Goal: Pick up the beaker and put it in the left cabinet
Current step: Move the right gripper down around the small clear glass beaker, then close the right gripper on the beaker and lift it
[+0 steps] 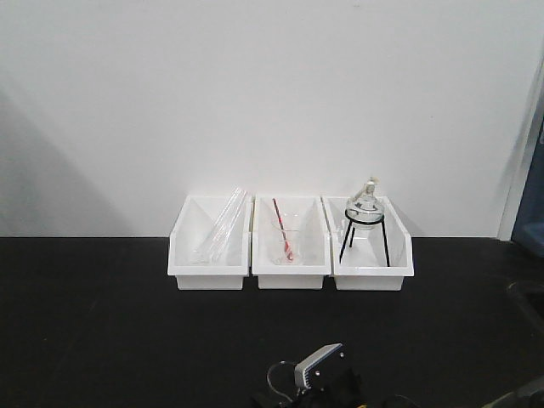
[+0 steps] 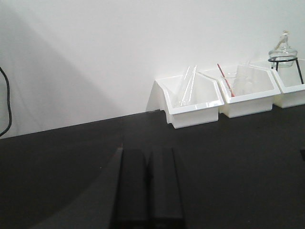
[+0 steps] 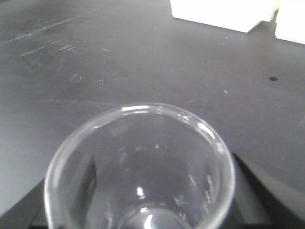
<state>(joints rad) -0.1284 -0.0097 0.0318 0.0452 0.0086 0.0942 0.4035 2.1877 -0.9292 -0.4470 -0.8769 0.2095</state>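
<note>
**While the right pincer (image 3: 145,212) clasped the beaker (image 3: 143,157), the left pincer (image 2: 148,155) was pressed together**

Where the plain white wall (image 1: 255,93) filled the top half of the front view, the black surface (image 1: 102,340) spread beneath it to the bottom edge. Three white bins stood in a row against the wall, touching side by side: the left bin (image 1: 209,272), the middle bin (image 1: 291,274) and the right bin (image 1: 367,276). At the bottom edge of the front view a grey-and-black arm part (image 1: 319,367) showed; it belonged to the right arm.

In the left wrist view the left pincer's two dark fingers (image 2: 133,191) lay flat against each other with only a thin seam between them. They held nothing, high over the surface and well apart from the bins. In the right wrist view dark fingers (image 3: 267,191) flanked the beaker on both sides, pinching it. The beaker stood upright, mouth toward the camera, over bare surface and short of the bins. Whether its base touched the surface could not be told.

A round-bellied flask (image 1: 364,208) sat on a black tripod (image 1: 384,242) in the right bin. A second clear beaker (image 1: 289,242) stood in the middle bin with a red rod (image 1: 283,223) leaning out of it. Clear glass tubes (image 1: 223,223) leaned in the left bin. A black cable (image 2: 6,105) hung at the left edge of the left wrist view.
</note>
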